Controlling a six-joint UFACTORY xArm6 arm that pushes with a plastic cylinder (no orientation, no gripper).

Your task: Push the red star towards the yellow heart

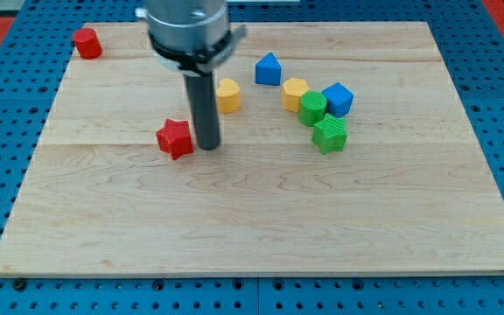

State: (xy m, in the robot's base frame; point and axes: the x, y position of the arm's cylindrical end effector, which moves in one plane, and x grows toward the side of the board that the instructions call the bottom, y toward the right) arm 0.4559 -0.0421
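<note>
My tip rests on the wooden bench, a little toward the view's left of its middle. I carry no pincer, only a straight dark rod, so there is nothing to open, close or grip with.

The red star lies just beside my tip on the view's left, at about the same height in the view; whether the two touch I cannot tell, as the gap is too fine to make out.

The yellow heart sits toward the view's top and slightly to the view's right of my tip, partly hidden behind the rod. So the tip stands roughly between the star and the heart.

Further to the view's right of my tip and toward the top lies a blue block with a peaked top. Beyond it, well apart from the tip on the view's right, is a tight cluster: a yellow block, a green cylinder touching it, a blue cube-like block just beside the cylinder, and a green star-like block at the cluster's lower edge.

Far toward the view's top left of my tip, near the bench corner, stands a red cylinder-like block, well apart from everything else.
</note>
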